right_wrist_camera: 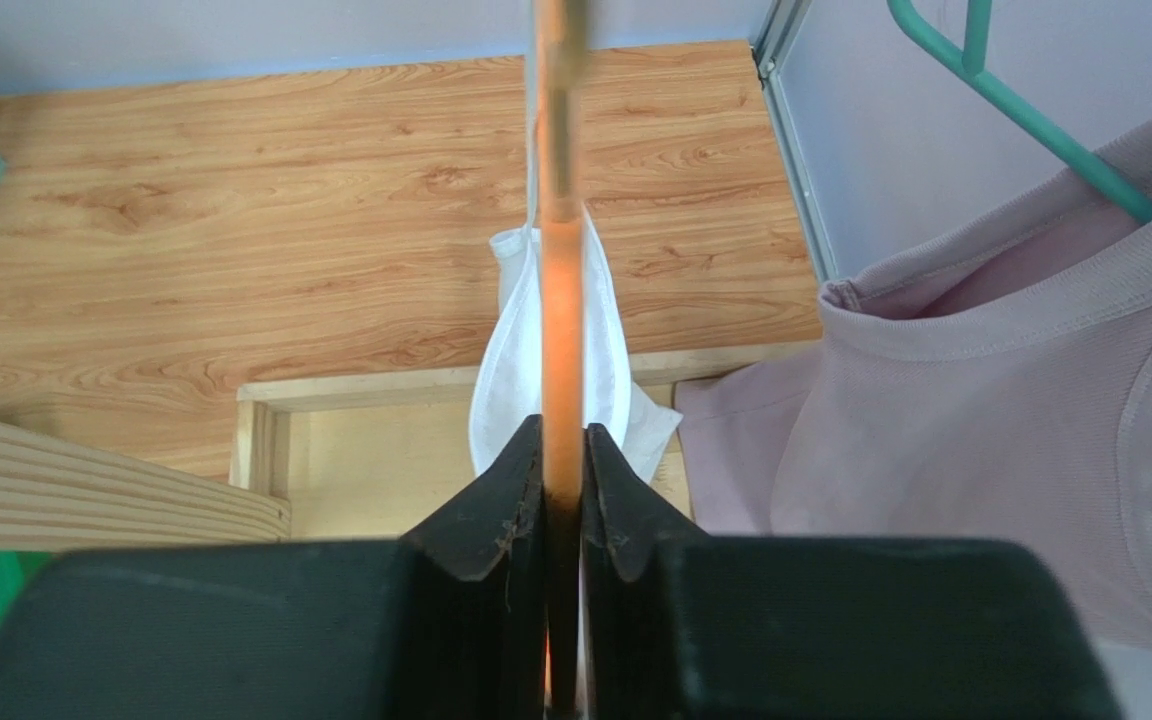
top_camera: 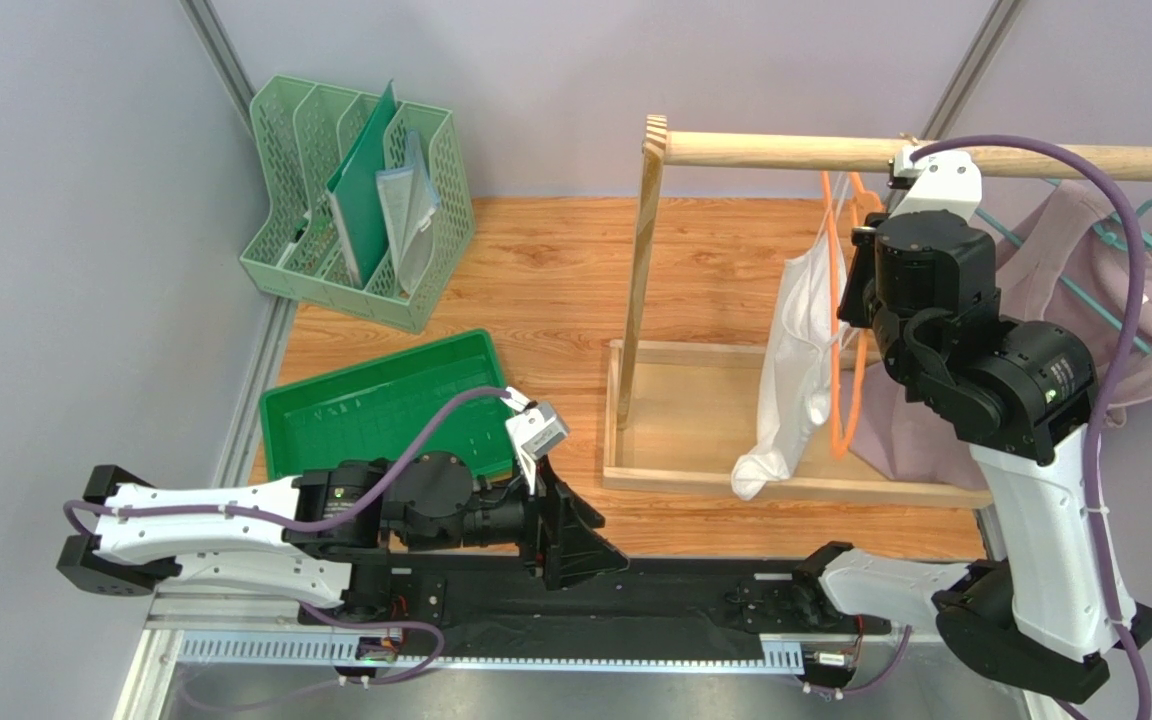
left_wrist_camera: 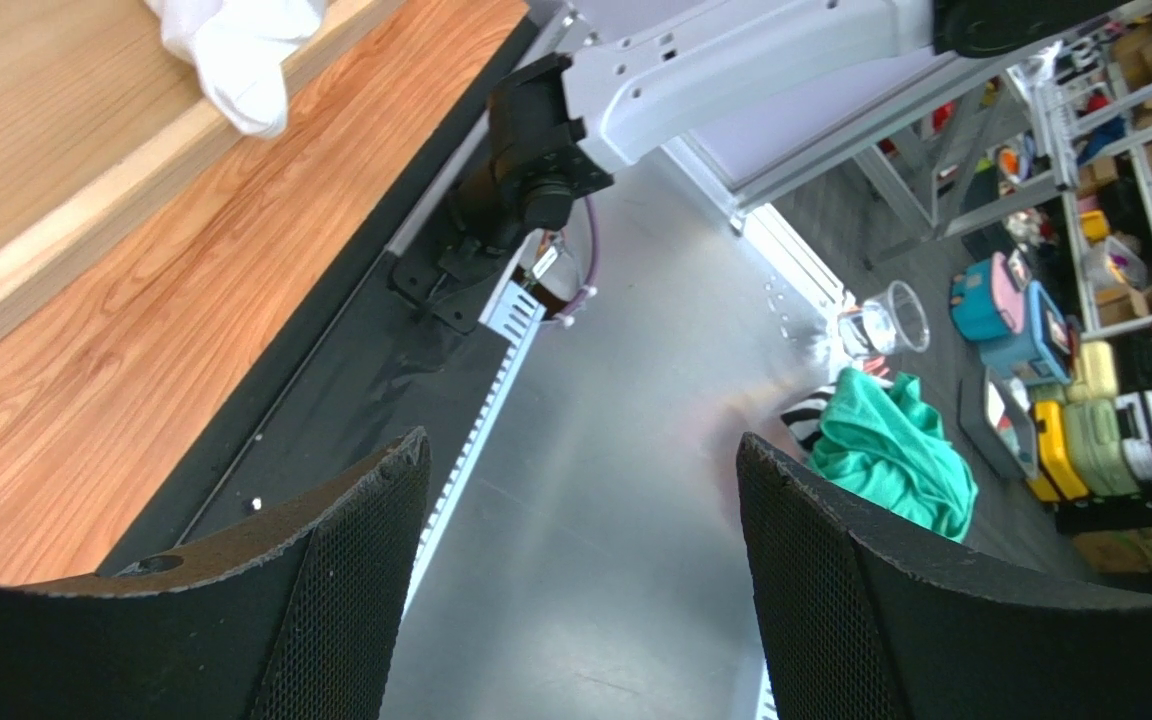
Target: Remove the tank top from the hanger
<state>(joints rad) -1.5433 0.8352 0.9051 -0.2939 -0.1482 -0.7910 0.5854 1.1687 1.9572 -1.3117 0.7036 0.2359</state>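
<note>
White tank top draped limp on orange hanger, right gripper pinching hanger, left gripper released

In the wooden desk's far-left corner, green mesh file organiser, green plastic tray before it; right, wooden rack carrying white tank top on orange plastic hanger.

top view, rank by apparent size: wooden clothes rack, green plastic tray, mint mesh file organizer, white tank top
1. wooden clothes rack
2. mint mesh file organizer and green plastic tray, too alike to rank
3. white tank top
</note>
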